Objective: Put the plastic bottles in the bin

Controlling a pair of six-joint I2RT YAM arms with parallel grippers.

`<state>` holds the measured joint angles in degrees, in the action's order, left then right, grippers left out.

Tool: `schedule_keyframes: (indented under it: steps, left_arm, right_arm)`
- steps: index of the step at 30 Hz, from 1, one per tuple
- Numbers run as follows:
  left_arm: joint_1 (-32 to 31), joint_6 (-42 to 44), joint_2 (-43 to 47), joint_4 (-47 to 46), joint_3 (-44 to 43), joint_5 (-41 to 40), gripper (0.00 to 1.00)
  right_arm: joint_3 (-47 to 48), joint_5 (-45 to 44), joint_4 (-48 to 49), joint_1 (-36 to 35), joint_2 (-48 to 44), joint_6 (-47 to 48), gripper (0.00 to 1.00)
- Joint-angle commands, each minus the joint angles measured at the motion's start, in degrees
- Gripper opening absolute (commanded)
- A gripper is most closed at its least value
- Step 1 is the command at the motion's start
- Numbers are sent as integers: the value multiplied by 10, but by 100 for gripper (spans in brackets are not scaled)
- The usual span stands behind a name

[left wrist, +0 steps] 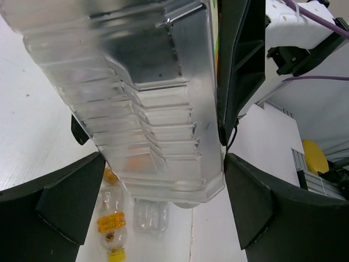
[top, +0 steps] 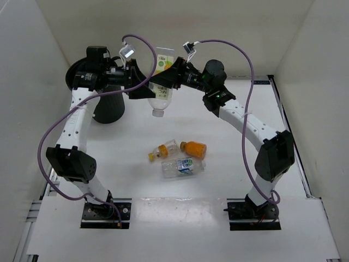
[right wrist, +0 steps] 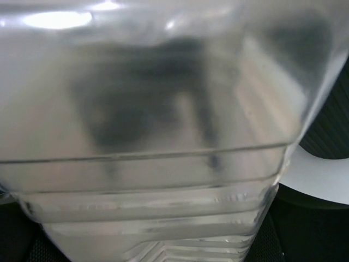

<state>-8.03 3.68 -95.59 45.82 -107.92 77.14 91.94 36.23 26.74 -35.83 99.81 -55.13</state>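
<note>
Between the two grippers, raised clear of the table [top: 218, 180], hung the large square bottle [top: 161, 98], clear-walled with a yellow label. In the top view its long axis ran crosswise to both sets of fingers, the white cap end pointing toward the arms' bases and the flat base toward the back wall.

Below and to the near side of the grippers, three more bottles lay on their sides in a loose cluster. The yellow-capped bottle [top: 162, 150] and the orange-filled bottle [top: 193, 147] were next to each other, and the blue-green-labelled bottle [top: 182, 166] lay just nearer. The bin [top: 109, 106] stood behind the left gripper [top: 143, 82], partly hidden by that arm's wrist.

The right gripper [top: 168, 76] was clamped on the bottle's labelled half, its wrist view filled by the ribbed wall [right wrist: 163, 136]. The left gripper's jaws stood at full spread, its fingers [left wrist: 65, 207] straddling the bottle [left wrist: 147, 109]. Whether its pads touched the plastic could not be told.
</note>
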Motion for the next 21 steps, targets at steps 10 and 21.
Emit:
schedule_keyframes:
  steps: [10, 21]
  left_arm:
    - [-19, 3, 1, -15, 1, 50, 99]
    - [-19, 3, 1, -15, 12, 43, 67]
  right_arm:
    - [67, 69, 48, -20, 28, -35, 0]
    - [122, 97, 24, -27, 69, -58, 0]
